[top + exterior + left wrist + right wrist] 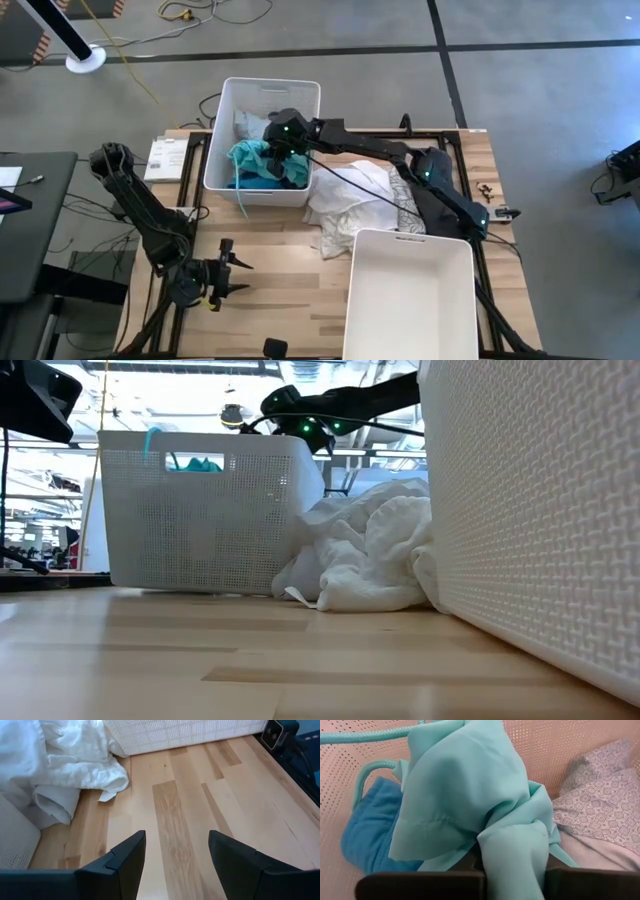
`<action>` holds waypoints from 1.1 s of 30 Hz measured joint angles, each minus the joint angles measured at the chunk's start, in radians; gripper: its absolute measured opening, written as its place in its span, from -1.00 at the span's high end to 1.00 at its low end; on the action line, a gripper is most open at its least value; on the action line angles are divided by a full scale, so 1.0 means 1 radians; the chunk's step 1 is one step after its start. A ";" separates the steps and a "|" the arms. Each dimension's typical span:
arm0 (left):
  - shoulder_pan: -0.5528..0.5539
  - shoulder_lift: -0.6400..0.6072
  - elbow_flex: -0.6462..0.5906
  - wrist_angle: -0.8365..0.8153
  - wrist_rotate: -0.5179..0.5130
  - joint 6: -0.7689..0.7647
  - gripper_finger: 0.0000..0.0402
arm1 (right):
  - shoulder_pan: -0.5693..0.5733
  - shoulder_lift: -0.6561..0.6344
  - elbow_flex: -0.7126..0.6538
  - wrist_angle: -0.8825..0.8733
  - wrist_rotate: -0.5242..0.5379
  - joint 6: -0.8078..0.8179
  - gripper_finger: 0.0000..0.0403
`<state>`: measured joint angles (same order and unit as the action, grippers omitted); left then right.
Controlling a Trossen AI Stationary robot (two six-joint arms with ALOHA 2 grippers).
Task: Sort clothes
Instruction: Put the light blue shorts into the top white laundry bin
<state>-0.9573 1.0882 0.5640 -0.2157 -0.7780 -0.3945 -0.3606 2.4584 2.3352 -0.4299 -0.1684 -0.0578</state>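
My right gripper (280,150) reaches over the far white bin (215,150), and its fingers stand apart with a teal garment (465,785) between and over them. In the bin lie a blue garment (367,835) and a grey-white patterned garment (600,805). A teal cord (243,200) hangs over the bin's near wall. A heap of white clothes (350,205) lies on the table between the two bins. A dark garment (430,210) lies under the right arm. My left gripper (176,860) is open and empty, well above the bare wood at the table's near left. My right gripper (515,880) comes from above, pointing down into the bin. A bunched fold of the teal garment (512,855) lies between its parted fingers and drapes over them. The cloth hides the fingertips. The garment hangs slack onto the clothes in the bin.
A second white bin (410,300) stands at the table's near right, its wall (540,510) beside the white heap (370,550). Bare wood (180,805) lies ahead of my left gripper. The white heap (65,760) also shows in the left wrist view.
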 joint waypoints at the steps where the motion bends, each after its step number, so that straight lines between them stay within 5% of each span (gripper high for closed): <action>1: 0.000 0.000 0.000 0.000 0.000 0.000 -0.06 | 0.000 0.000 0.000 0.000 0.000 0.004 0.71; 8: 0.005 0.000 0.000 -0.004 0.001 -0.011 -0.06 | 0.013 0.000 0.001 -0.005 0.001 0.006 0.60; 21: 0.005 0.000 0.001 -0.005 0.005 -0.046 -0.06 | 0.052 -0.081 0.000 -0.086 0.017 -0.004 -0.12; 33: 0.006 0.000 0.002 -0.012 0.004 -0.060 -0.06 | 0.065 -0.156 0.001 -0.213 0.061 -0.108 -0.18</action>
<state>-0.9516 1.0885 0.5655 -0.2276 -0.7742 -0.4543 -0.2951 2.3020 2.3360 -0.6429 -0.1074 -0.1653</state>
